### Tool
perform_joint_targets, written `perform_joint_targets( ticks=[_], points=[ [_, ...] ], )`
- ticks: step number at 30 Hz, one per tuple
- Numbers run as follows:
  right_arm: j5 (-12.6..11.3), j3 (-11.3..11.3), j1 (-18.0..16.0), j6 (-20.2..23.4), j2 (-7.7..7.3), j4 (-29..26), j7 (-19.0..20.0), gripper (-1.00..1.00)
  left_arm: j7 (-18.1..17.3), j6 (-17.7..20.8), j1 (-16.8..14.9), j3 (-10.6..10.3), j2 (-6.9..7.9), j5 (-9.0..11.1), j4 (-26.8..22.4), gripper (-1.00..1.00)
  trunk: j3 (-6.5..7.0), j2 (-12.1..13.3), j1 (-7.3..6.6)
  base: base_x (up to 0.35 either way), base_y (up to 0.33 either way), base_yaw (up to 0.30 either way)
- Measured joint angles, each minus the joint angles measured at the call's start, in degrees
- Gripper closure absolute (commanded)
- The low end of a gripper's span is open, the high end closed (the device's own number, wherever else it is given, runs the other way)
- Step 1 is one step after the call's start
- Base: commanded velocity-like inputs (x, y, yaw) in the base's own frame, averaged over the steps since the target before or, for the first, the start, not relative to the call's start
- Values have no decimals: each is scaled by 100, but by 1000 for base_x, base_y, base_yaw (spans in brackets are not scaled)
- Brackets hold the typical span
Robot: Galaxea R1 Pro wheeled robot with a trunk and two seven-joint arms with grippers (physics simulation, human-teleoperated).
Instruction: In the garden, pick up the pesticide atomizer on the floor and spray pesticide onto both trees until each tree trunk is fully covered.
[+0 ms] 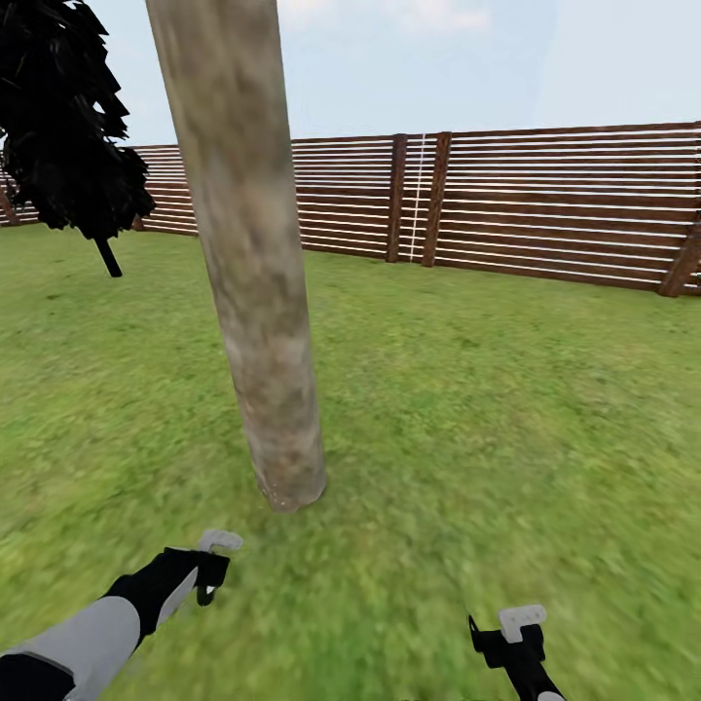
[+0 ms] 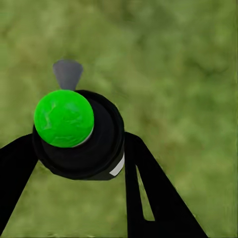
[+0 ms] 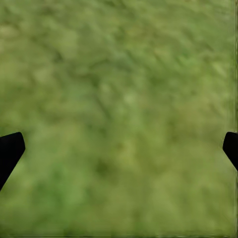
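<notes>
Pesticide atomizer (image 2: 74, 131) clamped in left gripper (image 2: 79, 163), near tree trunk (image 1: 248, 263).

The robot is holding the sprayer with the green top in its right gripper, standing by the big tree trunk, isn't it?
Not quite. The left wrist view shows the left gripper clamped around the sprayer; the right gripper is open over grass. The tree trunk does stand just ahead.

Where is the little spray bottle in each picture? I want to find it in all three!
Head view: the pesticide atomizer is low on the left, in the left gripper, near the tree trunk.
Left wrist view: the sprayer with a green top sits between the black fingers.
Right wrist view: not in it.
Shared landmark: the grass.
</notes>
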Motion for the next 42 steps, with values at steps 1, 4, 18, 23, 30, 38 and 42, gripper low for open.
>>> perform_joint_targets(
  ticks=[1, 4, 18, 23, 30, 38, 42],
  points=[
    [0, -1, 0, 0, 0, 0, 0, -100, -3, 4, -2, 95, 27, 33, -4, 100, 0, 0, 0, 0, 0, -273],
    [-3, -1, 0, 0, -1, 0, 0, -100, 4, -11, -3, 302, -48, 70, -63, 100, 0, 0, 0, 0, 0, -110],
    [3, -2, 0, 0, -1, 0, 0, -100, 72, 1159, -76, 634, -684, -399, -894, 100, 0, 0, 0, 0, 0, -2],
    [3, -3, 0, 0, -9, -5, 0, -100, -126, 1660, -346, 646, -373, -520, -989, 100, 0, 0, 0, 0, 0, 0],
    [2, -2, 0, 0, -10, -1, 0, -100, -977, 2044, -643, 621, -153, -478, -1396, 100, 1, 0, 0, 0, 0, 0],
    [0, -2, 0, 0, -7, 0, 0, -100, -1024, 2488, -1060, 607, 247, -599, -1550, 100, 0, 0, 0, 0, 0, 35],
    [-3, -2, 0, 0, 6, 0, 0, -100, -1036, 2496, -1013, 489, 220, -508, -1563, 100, 0, 0, 0, 0, 0, 254]
  ],
)
